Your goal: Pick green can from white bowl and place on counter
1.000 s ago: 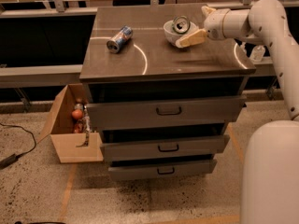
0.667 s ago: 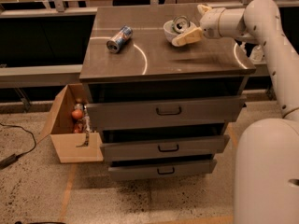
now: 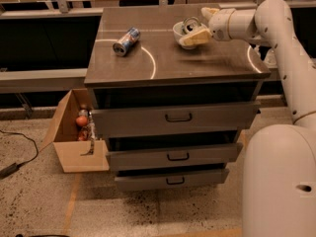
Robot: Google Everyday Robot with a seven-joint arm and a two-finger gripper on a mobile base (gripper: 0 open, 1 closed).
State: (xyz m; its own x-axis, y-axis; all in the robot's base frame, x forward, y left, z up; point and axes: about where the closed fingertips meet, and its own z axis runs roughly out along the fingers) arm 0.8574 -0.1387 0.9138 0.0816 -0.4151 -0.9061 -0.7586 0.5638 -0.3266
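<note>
Gripper (image 3: 202,23) is hanging by the counter's (image 3: 197,60) back edge, right of the middle, with its fingers spread apart around the right side of the white bowl (image 3: 179,34). Green can (image 3: 190,24) sits tilted inside the bowl. Blue can (image 3: 126,41) lies toward the back left corner.

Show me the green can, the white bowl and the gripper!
green can (image 3: 189,24), camera view, its silver top.
white bowl (image 3: 176,32), camera view, its left wall.
gripper (image 3: 199,25), camera view, its tip, at the bowl.
</note>
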